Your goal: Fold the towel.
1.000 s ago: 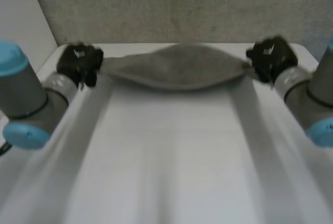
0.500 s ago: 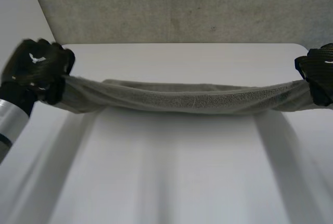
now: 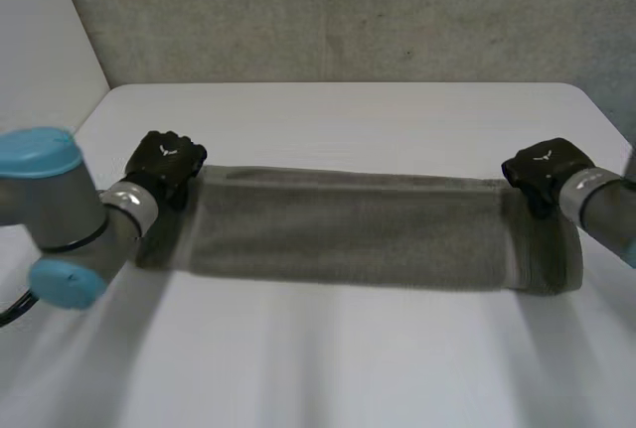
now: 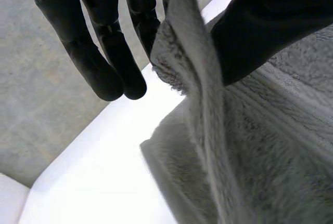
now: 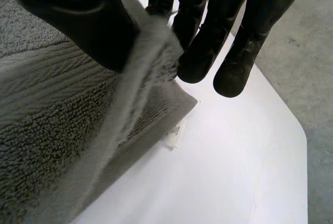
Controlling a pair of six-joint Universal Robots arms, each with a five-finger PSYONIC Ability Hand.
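Note:
A grey towel [image 3: 348, 229] lies folded lengthwise across the middle of the white table [image 3: 348, 358]. My left hand [image 3: 164, 165] is at its far left corner. In the left wrist view the towel's edge [image 4: 182, 52] is pinched between the thumb [image 4: 270, 21] and the fingers [image 4: 140, 21], lifted a little off the layer below. My right hand [image 3: 542, 172] holds the far right corner the same way, with the towel's edge [image 5: 145, 63] between thumb [image 5: 73, 21] and fingers [image 5: 208, 42]. A small white label [image 5: 175, 133] sticks out under that corner.
A grey wall [image 3: 348, 11] stands behind the table's far edge. Bare table top stretches in front of the towel and beyond it to the rounded far corners.
Both hands have lowered the towel onto the table. The sagging bundle now lies flat as a long folded strip.

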